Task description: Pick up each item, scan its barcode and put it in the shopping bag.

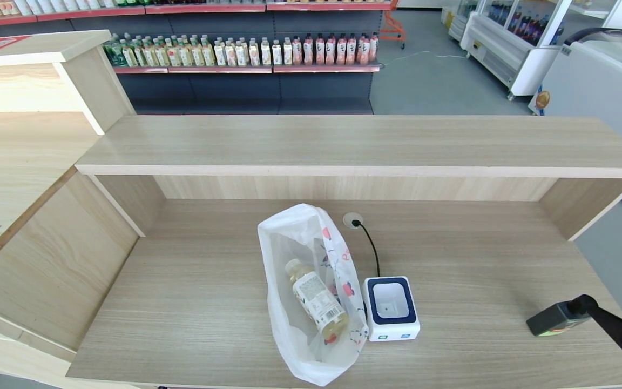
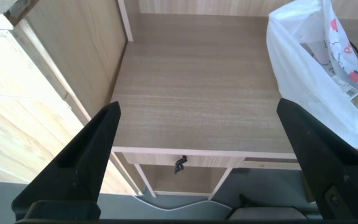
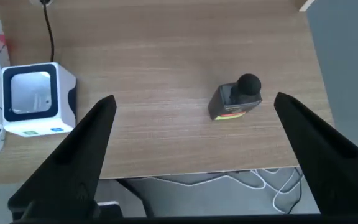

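Counter (image 1: 192, 302): pale wood-grain laminate, flat, w/ a raised ledge along the far side.

Shopping bag (image 1: 281, 243): 1, thin white plastic, crinkled, flower print on one side. Lies mid-counter, open. Just beside it on robot's right, touching or nearly so: 1 scanner (image 1: 391, 308), a white box w/ rounded corners and a navy-framed window facing up. 1 black cable (image 1: 371, 246) runs from it to a round hole in the counter.

Bottle (image 1: 316, 297): 1, clear plastic, yellowish drink, white label, pale cap. Lies inside the bag. Long axis runs diagonal, cap toward far side, base toward near edge.

Small dark item (image 1: 554, 320): 1, blocky body, round black cap, yellow-green label. Stands upright at counter's right, well apart from scanner. Long axis vertical, cap on top.

Right claw (image 3: 194, 98): wide, holding nothing, above near edge w/ the dark item ahead.

Left claw (image 2: 199, 104): wide, holding nothing, above counter's near-left part, bag off to its side.
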Motion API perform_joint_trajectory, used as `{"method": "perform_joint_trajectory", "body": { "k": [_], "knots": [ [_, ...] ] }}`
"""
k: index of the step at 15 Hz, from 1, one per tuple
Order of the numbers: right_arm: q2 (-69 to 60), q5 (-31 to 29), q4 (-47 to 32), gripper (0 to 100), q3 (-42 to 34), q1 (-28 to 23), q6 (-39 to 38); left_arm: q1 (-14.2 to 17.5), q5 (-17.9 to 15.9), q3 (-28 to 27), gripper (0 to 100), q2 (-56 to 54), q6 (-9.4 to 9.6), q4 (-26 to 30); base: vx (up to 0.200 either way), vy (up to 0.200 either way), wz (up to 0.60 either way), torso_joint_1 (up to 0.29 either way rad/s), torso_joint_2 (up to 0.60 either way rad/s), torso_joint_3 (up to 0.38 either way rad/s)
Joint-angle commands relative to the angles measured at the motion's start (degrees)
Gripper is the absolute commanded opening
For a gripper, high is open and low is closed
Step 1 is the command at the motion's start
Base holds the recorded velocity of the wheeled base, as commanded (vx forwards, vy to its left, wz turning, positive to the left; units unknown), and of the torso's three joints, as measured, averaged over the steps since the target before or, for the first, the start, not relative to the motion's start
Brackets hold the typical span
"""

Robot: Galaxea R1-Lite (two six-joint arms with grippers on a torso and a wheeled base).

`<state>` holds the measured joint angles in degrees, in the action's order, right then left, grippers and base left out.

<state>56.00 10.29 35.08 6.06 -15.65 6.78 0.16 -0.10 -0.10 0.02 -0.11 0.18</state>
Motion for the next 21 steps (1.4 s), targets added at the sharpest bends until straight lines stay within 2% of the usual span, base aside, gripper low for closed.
{"method": "perform_joint_trajectory", "body": {
  "k": [1,3,10,13,15,20,21],
  "knots": [
    [-9.9,0.2,-6.3,100,0.1,-1.2,0.1,0.0,0.0,0.0,100,0.0,-0.07,0.0,0.000,0.000,0.00,0.000,0.00,0.000],
    [-10.6,0.2,-9.6,100,0.8,-1.2,0.1,0.0,0.0,0.0,100,0.0,-0.24,0.0,0.000,0.000,0.00,0.000,0.00,0.000],
    [-0.1,0.3,-9.7,100,7.9,-0.8,0.0,0.0,0.0,0.0,100,0.0,0.02,0.0,-0.200,-0.200,0.00,0.008,0.01,0.003],
    [3.1,-0.4,-9.7,100,8.0,-0.6,0.2,0.0,0.0,0.0,100,0.0,-0.07,0.0,-0.200,-0.200,0.00,-0.007,0.00,0.001],
    [6.1,-3.7,-9.7,100,8.4,-0.6,0.5,0.0,0.0,0.0,100,0.0,-0.07,0.0,0.000,0.000,0.00,0.000,0.00,0.000],
    [14.0,-8.6,-9.2,100,12.4,-1.1,6.7,0.0,-0.1,0.0,100,0.0,0.20,0.0,0.000,-0.200,0.00,-0.001,0.00,0.004],
    [15.5,-8.6,-9.2,100,13.0,-1.8,11.0,0.0,-0.1,0.0,100,0.0,0.20,0.0,0.000,-0.200,0.00,0.017,0.00,0.012]
  ]
}}
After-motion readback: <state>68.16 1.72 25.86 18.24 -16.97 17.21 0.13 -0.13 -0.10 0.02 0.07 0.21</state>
